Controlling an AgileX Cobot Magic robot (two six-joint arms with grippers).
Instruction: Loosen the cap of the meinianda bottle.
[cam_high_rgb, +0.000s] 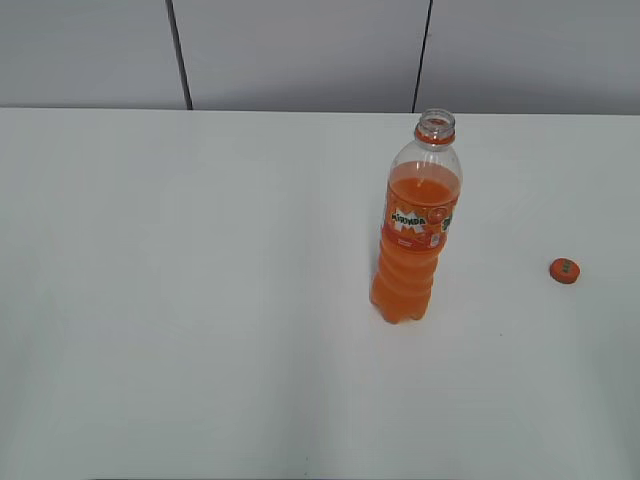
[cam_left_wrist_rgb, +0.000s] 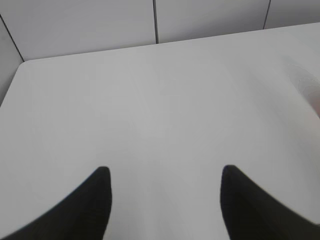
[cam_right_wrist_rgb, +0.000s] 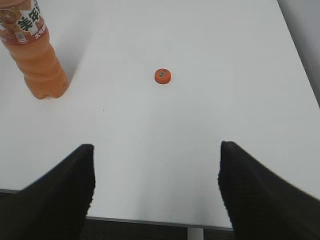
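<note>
**One bottle, one cap, apart on the table**

One Mirinda bottle (cam_high_rgb: 415, 228) stands upright on the white table (cam_high_rgb: 200, 300), its neck open and uncapped. One orange cap (cam_high_rgb: 565, 270) lies flat on the table, well apart to the bottle's right. Two grippers show: the left gripper (cam_left_wrist_rgb: 165, 172) and the right gripper (cam_right_wrist_rgb: 156, 150) both hang spread wide, holding nothing.

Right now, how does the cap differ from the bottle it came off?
The cap is small and flat; the meinianda bottle is tall, far bigger. The cap lies on the white table, apart to the bottle's right; the bottle stands upright with its neck open. The cap is opaque; the bottle is clear, showing soda inside. Both are orange, and neither gripper touches them.
</note>
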